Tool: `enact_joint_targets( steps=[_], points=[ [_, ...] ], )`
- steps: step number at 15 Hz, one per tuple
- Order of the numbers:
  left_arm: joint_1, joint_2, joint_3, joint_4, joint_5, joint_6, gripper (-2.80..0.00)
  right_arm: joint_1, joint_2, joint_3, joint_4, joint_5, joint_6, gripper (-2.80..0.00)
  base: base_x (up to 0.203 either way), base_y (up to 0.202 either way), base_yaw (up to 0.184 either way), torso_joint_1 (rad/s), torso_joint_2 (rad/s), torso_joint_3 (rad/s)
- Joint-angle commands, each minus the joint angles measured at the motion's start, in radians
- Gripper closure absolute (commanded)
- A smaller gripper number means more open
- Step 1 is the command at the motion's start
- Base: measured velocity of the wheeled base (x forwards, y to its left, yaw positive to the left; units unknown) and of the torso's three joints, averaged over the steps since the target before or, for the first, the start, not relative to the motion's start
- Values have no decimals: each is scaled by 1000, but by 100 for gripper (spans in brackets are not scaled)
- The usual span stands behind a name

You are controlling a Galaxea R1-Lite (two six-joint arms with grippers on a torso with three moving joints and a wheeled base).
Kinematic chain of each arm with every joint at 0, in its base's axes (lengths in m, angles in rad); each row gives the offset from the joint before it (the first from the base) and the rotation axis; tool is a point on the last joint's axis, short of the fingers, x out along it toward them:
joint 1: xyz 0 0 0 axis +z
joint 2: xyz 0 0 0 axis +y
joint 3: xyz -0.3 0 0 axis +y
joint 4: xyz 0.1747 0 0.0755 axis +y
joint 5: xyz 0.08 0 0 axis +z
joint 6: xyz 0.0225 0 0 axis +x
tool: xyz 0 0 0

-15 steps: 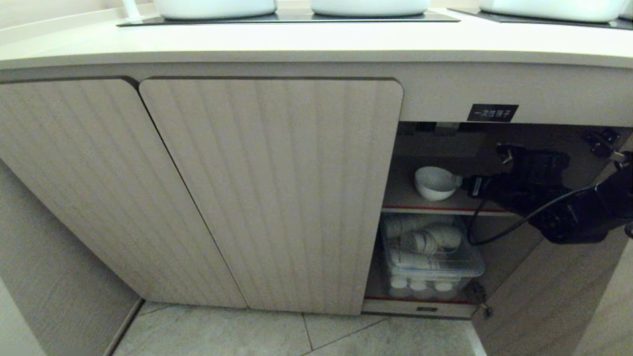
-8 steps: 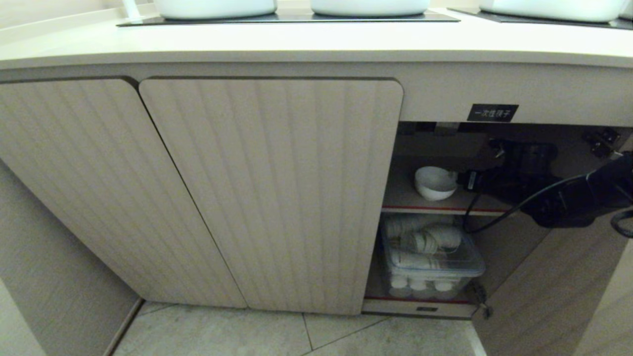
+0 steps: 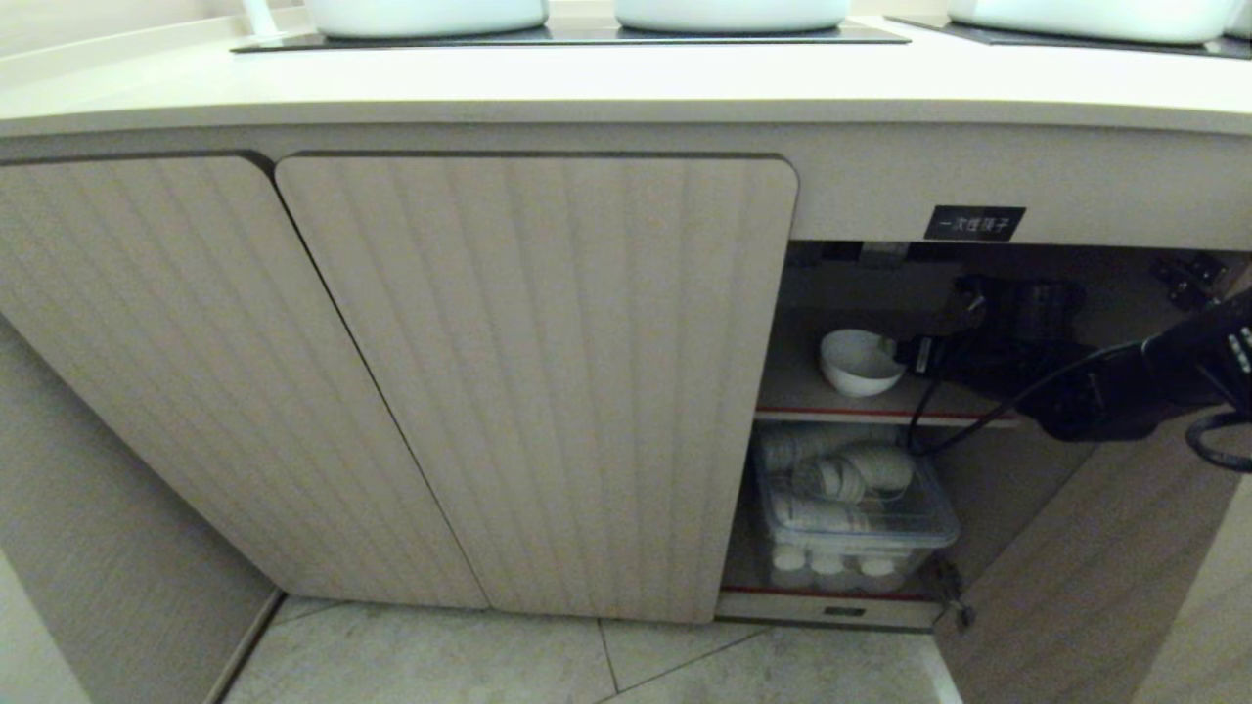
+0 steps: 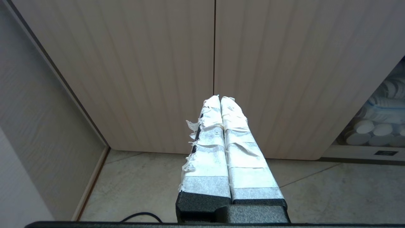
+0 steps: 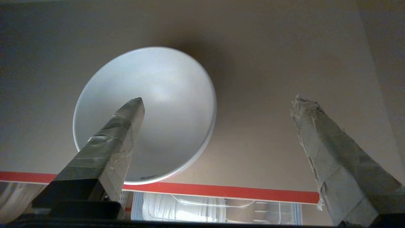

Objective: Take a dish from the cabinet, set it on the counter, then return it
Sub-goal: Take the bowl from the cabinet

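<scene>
Counter [image 3: 626, 83]: cream slab across the frame's top, white pots [image 3: 729, 12] on black cooktop glass. Cabinet [image 3: 538, 381]: ribbed beige doors at left and centre, open compartment at right under a black label [image 3: 974, 223]. Clear lidded bin [image 3: 856, 513] of disposable cups, lower shelf. Right gripper [image 5: 218, 104]: inside the upper compartment, taped fingers spread wide, holding nothing (one finger overlaps the bowl's inside). Left gripper [image 4: 220, 98]: fingers pressed together, before the closed doors. Dish [image 3: 860, 362]: small white bowl, upright on the red-edged upper shelf, centre right.

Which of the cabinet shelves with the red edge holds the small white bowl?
The upper red-edged shelf holds the small white round bowl; the lower shelf holds only a clear plastic box of white cups.
</scene>
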Motion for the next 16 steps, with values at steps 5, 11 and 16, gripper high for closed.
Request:
enact_joint_targets(
  steps=[5, 11, 16],
  points=[
    [0, 0, -1, 0, 0, 0, 0, 15, 18, -31, 49, -2, -4, -280, 0, 0, 0, 0, 0, 0],
    [0, 0, -1, 0, -1, 0, 0, 19, 33, -112, 155, -13, -12, -280, 0, 0, 0, 0, 0, 0],
    [0, 0, 0, 0, -1, 0, 0, 33, 56, -114, 176, -95, -13, -280, 0, 0, 0, 0, 0, 0]
  ],
)
